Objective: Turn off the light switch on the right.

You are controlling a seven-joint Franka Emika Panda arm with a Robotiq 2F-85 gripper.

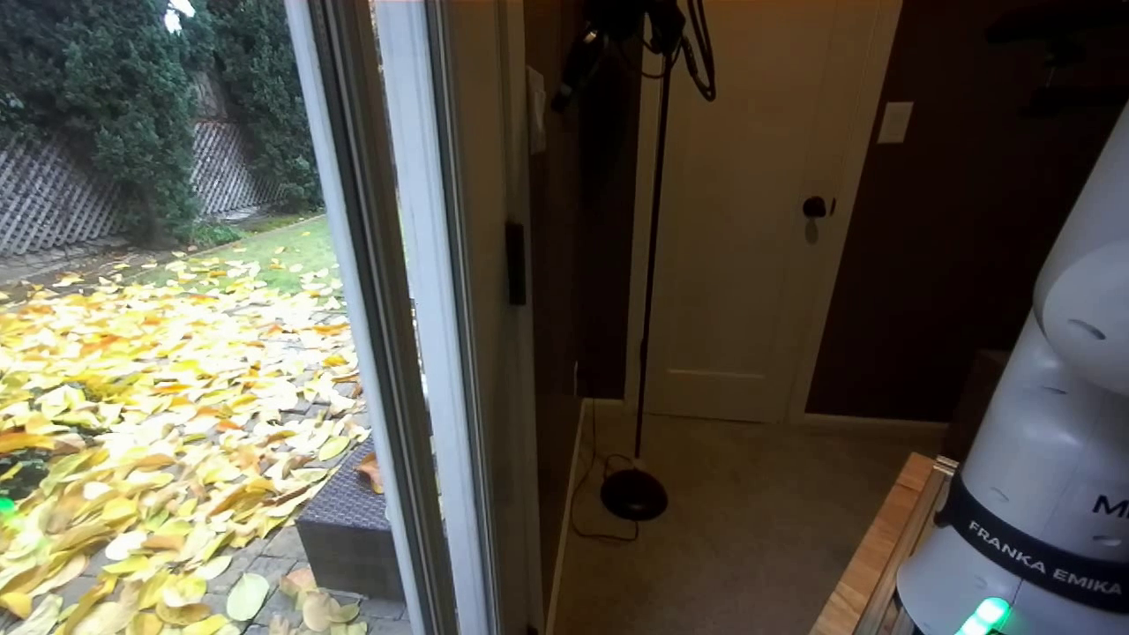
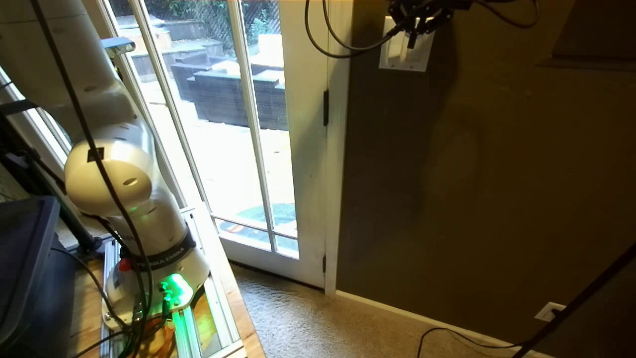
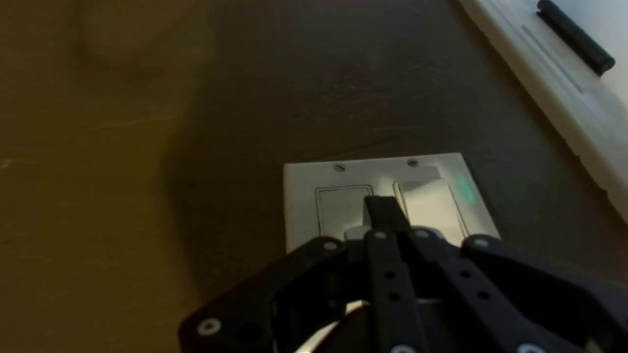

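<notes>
Step, judged: lining up. Tool (image 3: pixel 387 211) closed, nothing held; tip overlaps inner edge of right switch (image 3: pixel 339 211) (left in wrist view), contact unclear. Its plate (image 2: pixel 405 55) high, beyond edge of desk (image 1: pixel 875 551). Next, likely: centre there, press off

In an exterior view, the switch plate (image 2: pixel 403 63) sits on the wall (image 2: pixel 447 199), the jaws before it, contact unclear; the door (image 2: pixel 259 149) stands left of the plate, the arm (image 2: pixel 134 169) farther left on its bench (image 2: pixel 246 323), the outlet (image 2: pixel 545 313) below and right of the plate. In the wrist view, the plate holds two switches (image 3: pixel 434 203) side by side
</notes>
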